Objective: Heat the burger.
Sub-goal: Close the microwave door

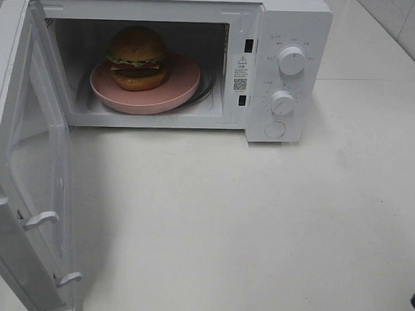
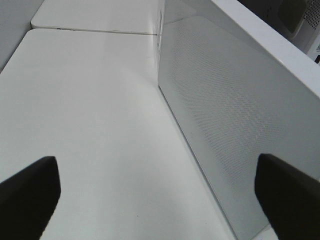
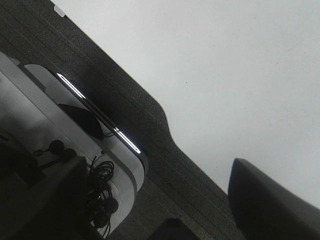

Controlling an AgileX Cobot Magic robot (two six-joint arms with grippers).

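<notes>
Inside the microwave [image 1: 287, 35], on the pink plate [image 1: 177, 93], the burger [image 1: 137, 54] is seen sitting upright, and the door [image 1: 29, 190] is swung wide. Just beside that door's outer face, the left tool [image 2: 160, 200] is held well above the worktop [image 1: 259, 225], fingers spread wide, nothing between them. Well away from the microwave, at the worktop's edge above dark floor [image 3: 125, 115], the right tool [image 3: 207, 200] is parted too, gripping nothing.
</notes>
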